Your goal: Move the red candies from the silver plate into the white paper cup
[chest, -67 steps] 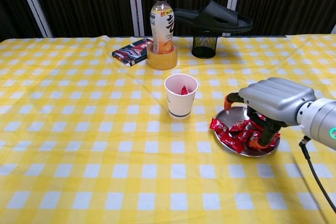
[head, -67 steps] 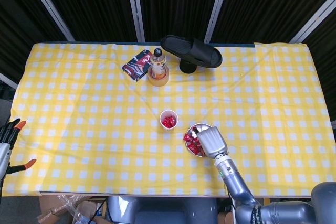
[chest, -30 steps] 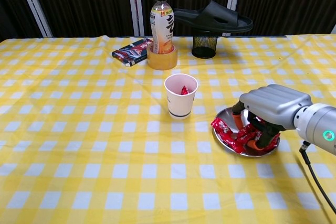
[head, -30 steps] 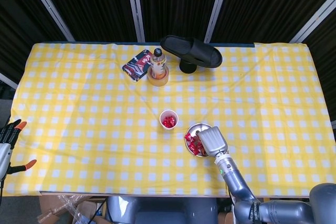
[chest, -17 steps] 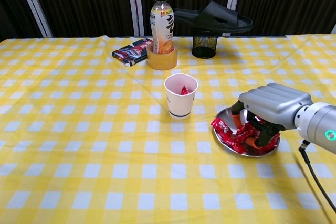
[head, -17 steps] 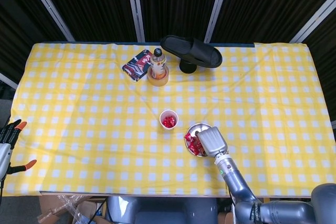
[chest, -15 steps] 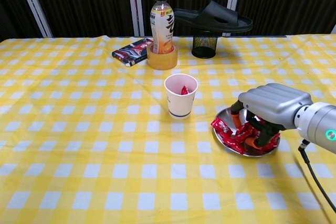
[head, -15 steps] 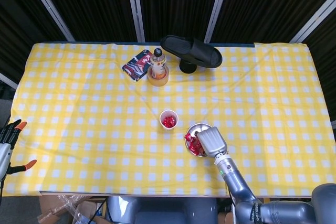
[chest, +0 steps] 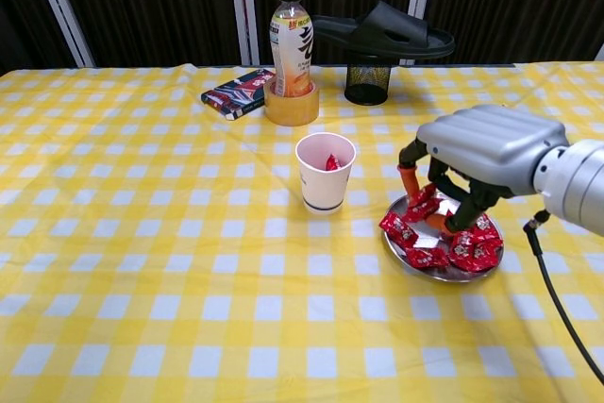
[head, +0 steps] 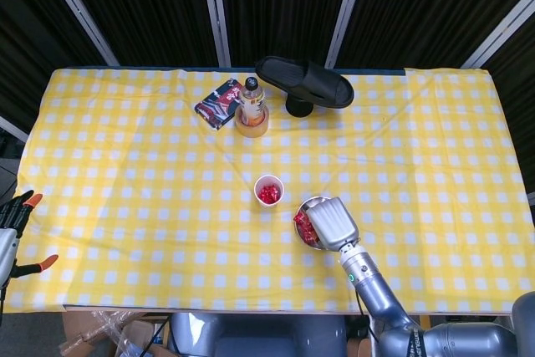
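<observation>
Red candies (chest: 451, 244) lie heaped on the silver plate (chest: 408, 243) under our right robot hand (chest: 469, 165), which seems to pinch one candy (chest: 422, 203); the white paper cup (chest: 326, 173) stands to its left, near, so the carry goes leftward; our left robot hand (head: 15, 221) hangs spread, well apart

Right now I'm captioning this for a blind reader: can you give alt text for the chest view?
The right hand pinches a red candy just above the silver plate of red candies, beside a white paper cup on a yellow checked tablecloth.
</observation>
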